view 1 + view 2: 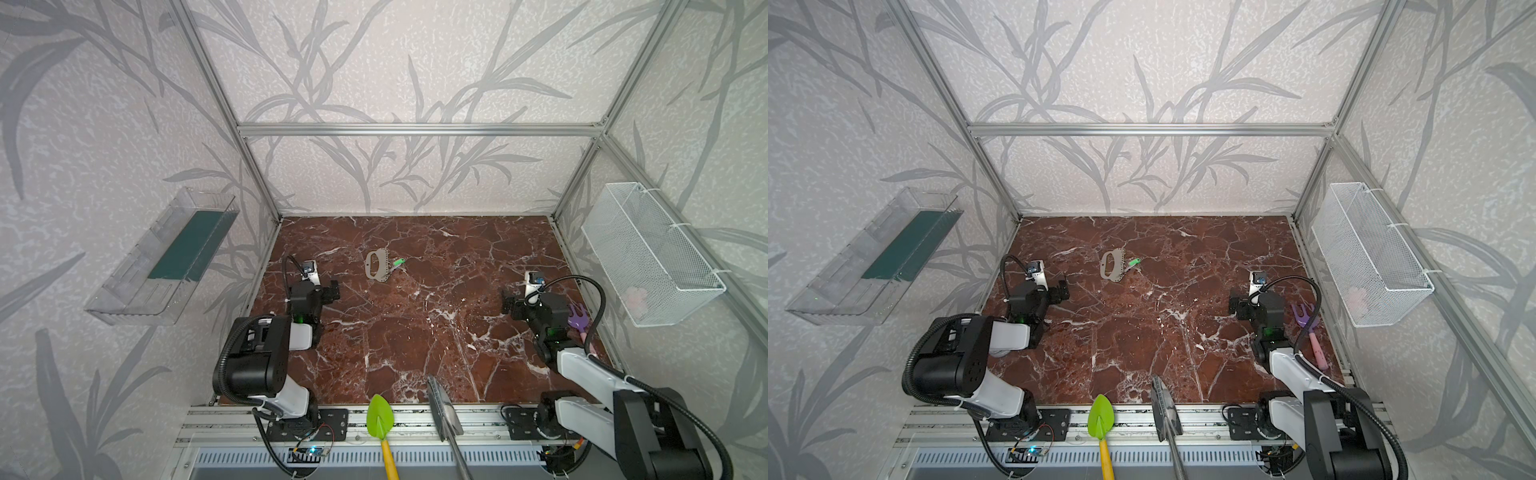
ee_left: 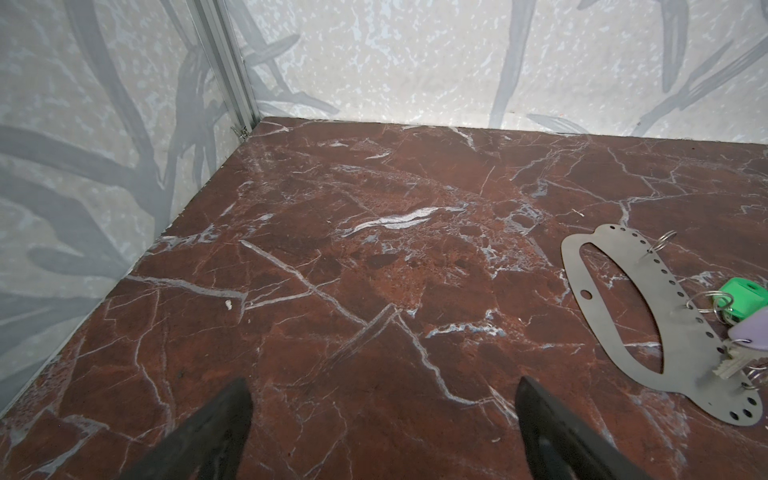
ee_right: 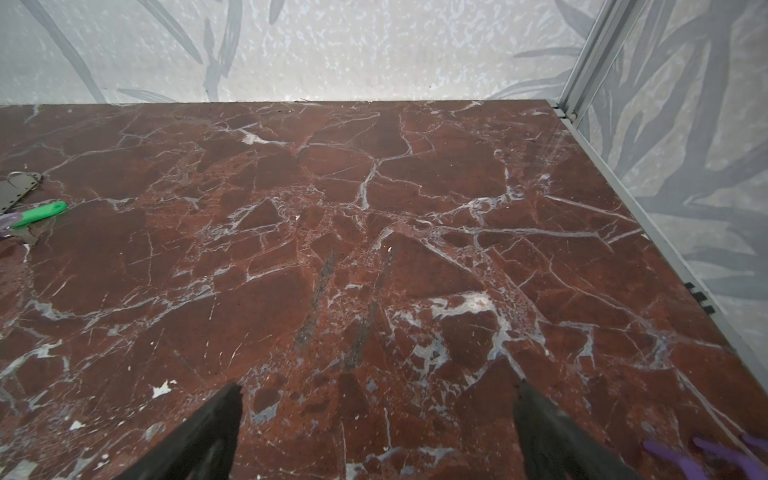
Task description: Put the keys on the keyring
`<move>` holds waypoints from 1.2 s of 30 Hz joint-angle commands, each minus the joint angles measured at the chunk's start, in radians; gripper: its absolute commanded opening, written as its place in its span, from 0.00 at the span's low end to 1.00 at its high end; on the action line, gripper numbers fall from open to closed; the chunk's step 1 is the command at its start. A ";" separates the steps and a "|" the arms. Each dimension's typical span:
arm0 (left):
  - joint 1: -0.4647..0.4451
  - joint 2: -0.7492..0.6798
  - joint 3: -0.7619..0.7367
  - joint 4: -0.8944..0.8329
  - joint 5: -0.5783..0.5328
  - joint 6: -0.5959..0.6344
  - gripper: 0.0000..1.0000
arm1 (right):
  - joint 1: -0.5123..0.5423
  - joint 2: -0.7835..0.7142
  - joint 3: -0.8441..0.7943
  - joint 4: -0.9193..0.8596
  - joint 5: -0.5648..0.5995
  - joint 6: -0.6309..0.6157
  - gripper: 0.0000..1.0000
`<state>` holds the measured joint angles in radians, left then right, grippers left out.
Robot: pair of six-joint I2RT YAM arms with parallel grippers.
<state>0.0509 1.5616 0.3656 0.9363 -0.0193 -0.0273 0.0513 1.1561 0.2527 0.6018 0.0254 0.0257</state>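
Both end effectors gape empty; keyring [image 1: 377, 266] with keys [image 2: 744, 309] lies nearer left end effector [image 2: 382, 424]

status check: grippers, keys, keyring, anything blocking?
Left gripper and right gripper open, empty. Keys beside keyring, just left of table centre. Nothing blocking.

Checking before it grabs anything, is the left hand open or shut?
Open: the left hand shows its two dark fingers spread wide over bare marble tabletop, holding nothing.

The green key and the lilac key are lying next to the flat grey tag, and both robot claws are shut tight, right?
Not quite. The green key and lilac key do lie beside the grey tag, but the left gripper and right gripper are wide open, as both wrist views show.
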 commanded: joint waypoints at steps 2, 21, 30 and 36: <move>0.002 0.004 0.006 0.014 0.008 -0.003 0.99 | -0.004 0.102 -0.004 0.275 -0.005 -0.057 0.99; 0.002 0.004 0.006 0.013 0.007 -0.003 0.99 | -0.005 0.433 0.116 0.395 -0.141 -0.077 0.99; 0.002 0.004 0.006 0.015 0.007 -0.003 0.99 | 0.008 0.433 0.123 0.378 -0.148 -0.101 0.99; 0.002 0.004 0.006 0.015 0.007 -0.003 0.99 | 0.024 0.436 0.125 0.375 -0.129 -0.110 0.99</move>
<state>0.0509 1.5616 0.3656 0.9367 -0.0193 -0.0273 0.0711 1.5890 0.3618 0.9653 -0.1123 -0.0696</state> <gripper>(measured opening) 0.992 0.990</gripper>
